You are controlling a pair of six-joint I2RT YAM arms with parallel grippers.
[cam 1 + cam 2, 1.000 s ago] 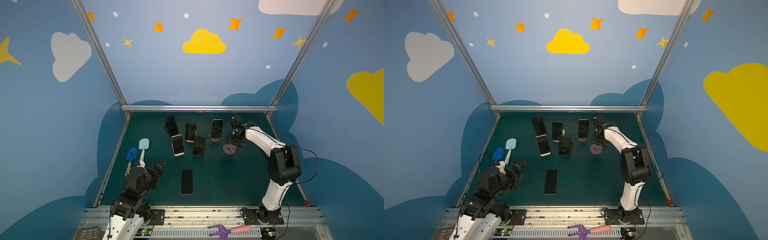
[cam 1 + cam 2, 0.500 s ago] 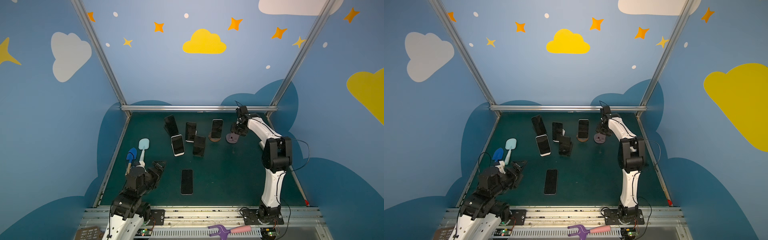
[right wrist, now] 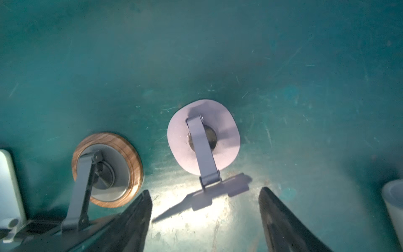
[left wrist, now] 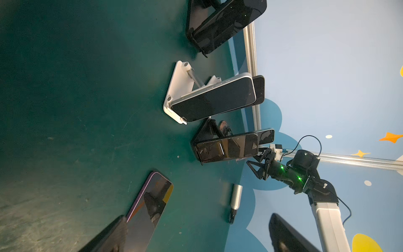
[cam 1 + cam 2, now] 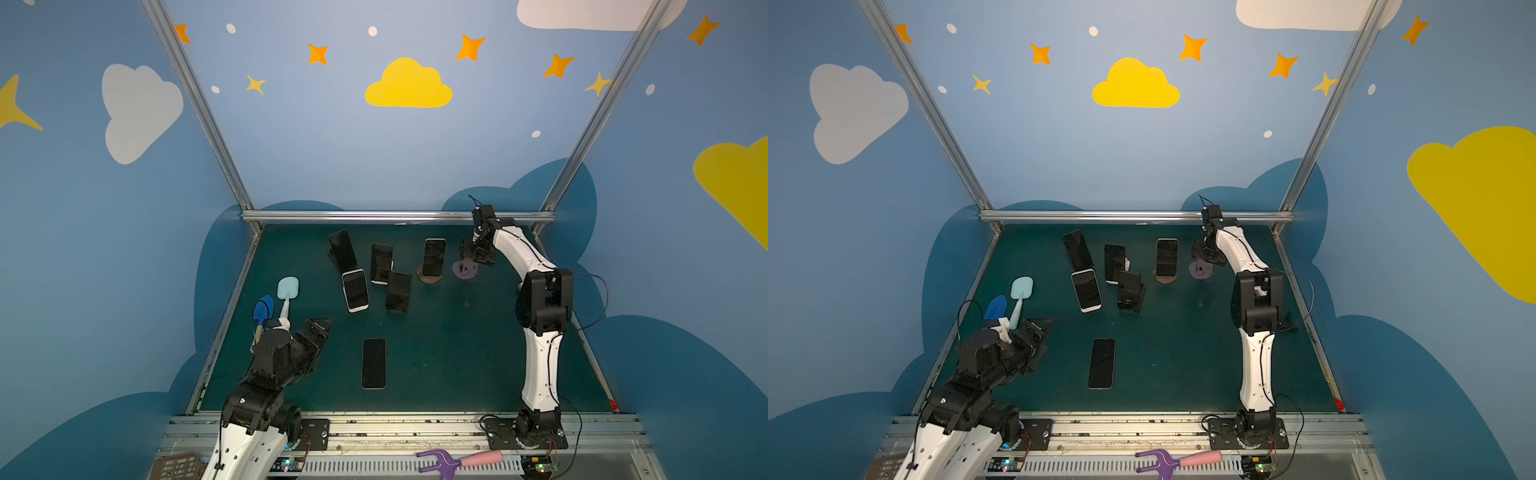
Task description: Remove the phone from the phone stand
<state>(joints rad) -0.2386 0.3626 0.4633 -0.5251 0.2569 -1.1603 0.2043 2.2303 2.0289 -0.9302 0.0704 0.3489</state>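
Field notes, right side. You had the right claw [image 5: 477,257] out near the far right corner of the dark green table [image 5: 457,353], poised just above the lilac round-based phone stand [image 5: 465,269]. The right wrist view showed both dark fingers [image 3: 135,218] spread apart and holding nothing. The lilac stand's base [image 3: 226,135] sat beneath them with its grey hinged arm raised, and the claw was clear of it. Just beside it, toward the table's middle, stood a walnut-ringed round stand [image 5: 429,276] with a black phone [image 5: 434,255] propped upright on it.

Task phone. The purple-edged dark phone [image 5: 373,363] lay flat, screen up, on the table. It was toward the near edge and about midway along it, well apart from every stand and from both claws.

Far middle. A white-cased phone [image 5: 355,290] leaned on a white folding stand [image 4: 174,87]. Just beside it a dark phone on a black stand [image 5: 398,291] faced the near edge. Behind these stood two more propped phones, one toward the far left [image 5: 343,249] and one centred [image 5: 381,264].

Left side. Your left claw [image 5: 320,326] hung low near the near left corner, its jaws wide and empty, pointing toward the table's middle. Along the left edge lay a pale blue spatula [image 5: 287,289] and a dark blue spatula [image 5: 263,309], side by side. Their handles were partly hidden by the arm.
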